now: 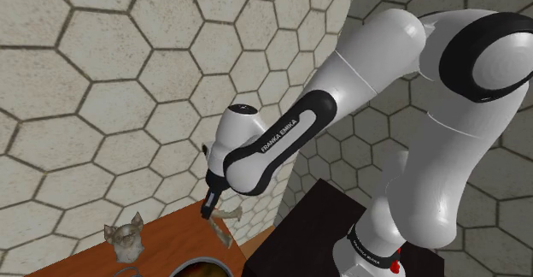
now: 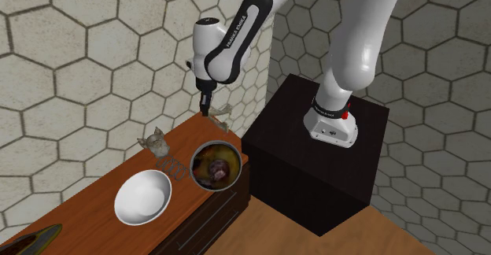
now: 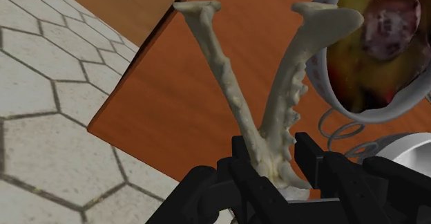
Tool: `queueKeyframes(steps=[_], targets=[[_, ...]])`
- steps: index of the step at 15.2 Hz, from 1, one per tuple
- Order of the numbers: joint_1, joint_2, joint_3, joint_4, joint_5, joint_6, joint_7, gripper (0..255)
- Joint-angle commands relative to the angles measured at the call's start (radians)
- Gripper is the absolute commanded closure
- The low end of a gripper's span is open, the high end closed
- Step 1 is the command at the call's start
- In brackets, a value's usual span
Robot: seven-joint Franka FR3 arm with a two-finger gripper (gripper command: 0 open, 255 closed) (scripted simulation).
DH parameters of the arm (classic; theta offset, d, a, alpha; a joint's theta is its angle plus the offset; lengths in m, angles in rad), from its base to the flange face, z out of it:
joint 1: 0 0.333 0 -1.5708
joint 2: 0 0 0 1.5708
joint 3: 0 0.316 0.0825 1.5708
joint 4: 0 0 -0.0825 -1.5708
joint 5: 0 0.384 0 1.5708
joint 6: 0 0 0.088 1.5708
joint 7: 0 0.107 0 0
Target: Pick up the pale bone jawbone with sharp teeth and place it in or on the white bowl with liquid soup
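Observation:
The pale jawbone [image 3: 276, 112] is a V of two toothed branches. My gripper [image 3: 276, 162] is shut on its joined chin end, with the branches pointing away from the hand. In the shoulder view the gripper [image 1: 210, 209] hangs low over the wooden table's far corner, and the jawbone [image 1: 224, 229] slants down from it. I cannot tell whether the bone touches the wood. The soup bowl [image 2: 192, 167], white-rimmed with yellow-brown liquid and a reddish lump, stands just nearer on the table than the gripper [image 2: 206, 109] and the jawbone [image 2: 221, 120]. Its rim [image 3: 330, 95] lies beside one branch.
An empty white bowl [image 2: 143, 197] sits further along the wooden table [image 2: 94, 214]. A small eared figurine [image 2: 155, 143] and a wire coil [image 2: 173, 165] stand between the bowls and the hexagon-tiled wall. The black stand [image 2: 315, 175] is right beside the table's end.

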Motion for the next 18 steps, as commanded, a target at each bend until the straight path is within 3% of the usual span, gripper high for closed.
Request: queueKeyframes(steps=[1,8,13,18], targets=[[-0.001,-0.018,-0.002,0.000,-0.004,-0.019,0.005,255],[0.113,-0.012,0.079,0.004,-0.081,0.014,0.265,255],[0.205,0.023,0.123,0.048,-0.182,0.021,0.491,255],[0.215,0.095,0.109,0.046,-0.214,0.093,0.508,255]])
